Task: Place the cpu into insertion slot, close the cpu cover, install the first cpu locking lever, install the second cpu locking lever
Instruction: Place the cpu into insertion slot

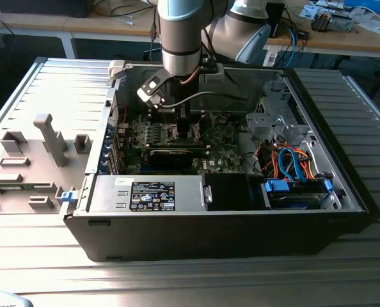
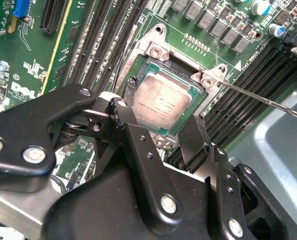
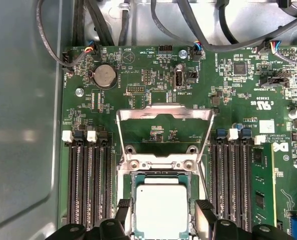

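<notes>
Since the open gripper point(image 3: 163, 205) is held around the cpu point(image 3: 161, 212) in the insertion slot point(image 3: 161, 175), the cpu could be knocked crooked.

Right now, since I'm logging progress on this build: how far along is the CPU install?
Done, it seems: the cpu lies in the insertion slot. In hand: the gripper straddles it; whether it grips is unclear. Left: the cpu cover stands flipped open, and one locking lever sticks out unlatched.

cpu point(image 2: 161, 102): dull silver-grey metal | cpu cover point(image 3: 131, 114): shiny metal | hand point(image 3: 164, 209): matt black
</notes>
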Motion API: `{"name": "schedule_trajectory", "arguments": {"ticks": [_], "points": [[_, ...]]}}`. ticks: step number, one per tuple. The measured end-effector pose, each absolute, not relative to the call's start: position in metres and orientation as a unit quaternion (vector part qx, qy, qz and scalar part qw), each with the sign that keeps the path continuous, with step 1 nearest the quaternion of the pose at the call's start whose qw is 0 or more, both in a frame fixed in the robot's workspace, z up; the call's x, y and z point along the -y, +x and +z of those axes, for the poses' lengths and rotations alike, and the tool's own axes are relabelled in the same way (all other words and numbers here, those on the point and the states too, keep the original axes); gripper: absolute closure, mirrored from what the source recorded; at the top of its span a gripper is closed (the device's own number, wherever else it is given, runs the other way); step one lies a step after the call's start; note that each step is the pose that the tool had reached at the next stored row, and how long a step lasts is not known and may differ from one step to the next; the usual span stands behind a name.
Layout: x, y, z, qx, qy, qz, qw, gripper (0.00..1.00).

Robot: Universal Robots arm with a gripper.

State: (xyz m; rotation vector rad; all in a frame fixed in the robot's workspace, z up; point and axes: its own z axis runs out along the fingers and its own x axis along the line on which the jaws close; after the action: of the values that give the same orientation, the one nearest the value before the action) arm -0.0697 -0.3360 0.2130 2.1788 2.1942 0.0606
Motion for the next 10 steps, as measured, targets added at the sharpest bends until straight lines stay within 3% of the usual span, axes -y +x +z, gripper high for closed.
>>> {"name": "schedule_trajectory", "arguments": {"ticks": [10], "points": [[0.336,-0.0697,0.2185,-0.709,0.704,0.02,0.024,0.38]]}}
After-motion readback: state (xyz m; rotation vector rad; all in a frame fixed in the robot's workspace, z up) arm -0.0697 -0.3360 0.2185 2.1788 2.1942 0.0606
